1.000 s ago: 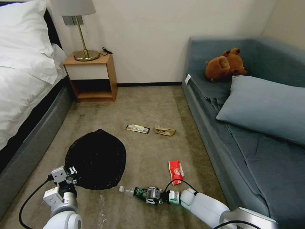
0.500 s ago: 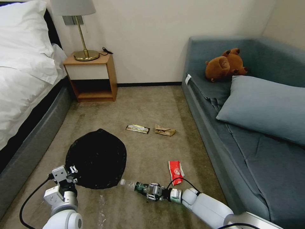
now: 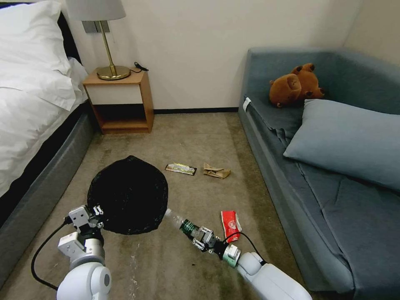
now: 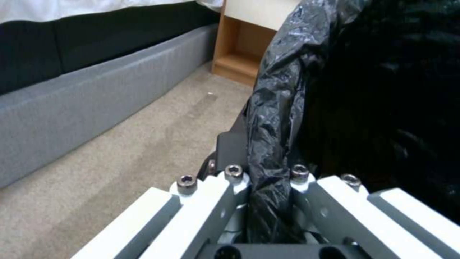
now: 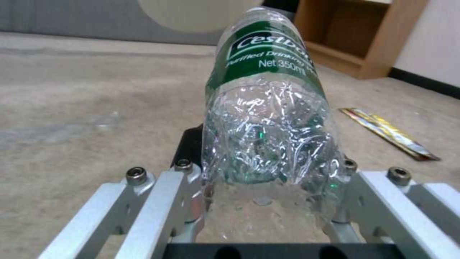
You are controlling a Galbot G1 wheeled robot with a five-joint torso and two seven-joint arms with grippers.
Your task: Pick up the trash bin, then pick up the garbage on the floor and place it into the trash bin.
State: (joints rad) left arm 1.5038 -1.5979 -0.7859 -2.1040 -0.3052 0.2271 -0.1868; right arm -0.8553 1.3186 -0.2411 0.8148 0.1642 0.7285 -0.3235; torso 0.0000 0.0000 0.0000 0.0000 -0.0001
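Observation:
The trash bin (image 3: 127, 193), lined with a black bag, is held at its near rim by my left gripper (image 3: 94, 215), which is shut on the bag (image 4: 273, 118) pinched between its fingers. My right gripper (image 3: 201, 236) is shut on the base of the clear bottle (image 3: 180, 223) with the green label (image 5: 261, 54). The bottle is off the carpet, and its cap end points at the bin's right rim. Other garbage lies on the floor: a red-white wrapper (image 3: 230, 224), a brown paper bag (image 3: 216, 171) and a flat dark wrapper (image 3: 180, 168) (image 5: 389, 133).
A bed (image 3: 29, 125) runs along the left and a grey-blue sofa (image 3: 333, 175) with a pillow and a teddy bear along the right. A wooden nightstand (image 3: 121, 102) with a lamp stands at the back wall. Open carpet lies between them.
My right gripper has lifted the bottle off the carpet and swung it up toward the bin's rim. The bin has shifted slightly away and upward in my left gripper.

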